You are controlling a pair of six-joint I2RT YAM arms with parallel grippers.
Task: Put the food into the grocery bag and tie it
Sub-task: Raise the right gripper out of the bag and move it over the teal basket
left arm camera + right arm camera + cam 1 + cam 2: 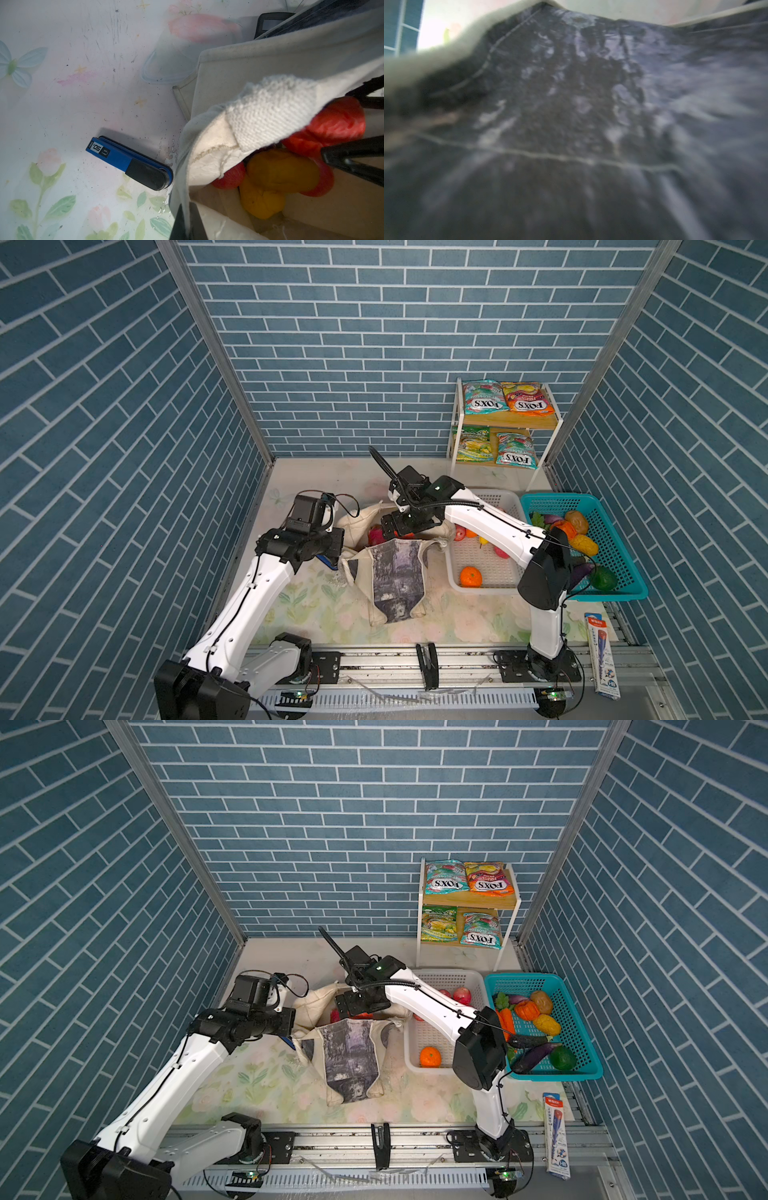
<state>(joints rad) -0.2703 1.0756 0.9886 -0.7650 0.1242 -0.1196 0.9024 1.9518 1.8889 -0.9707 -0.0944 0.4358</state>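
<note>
Cream canvas grocery bag with a grey-purple print panel (pixel 399 572), lying at frame centre in both top views. The left gripper (pixel 184 220) is pinched tight on the bag's cream rim, apparently to keep the mouth open. The right gripper (pixel 395 533) hangs inside that mouth, jaws spread wide and seemingly empty, above red and yellow food pieces (pixel 280 168). Outside the bag, counted: four shiny FOX'S candy packets (pixel 484 398) on the wooden shelf (pixel 515 422) at upper right; one white plastic basket (pixel 451 568); one teal plastic basket (pixel 611 595).

Cream printed grocery bag (pixel 399 572) holds red, yellow food (pixel 280 172).
</note>
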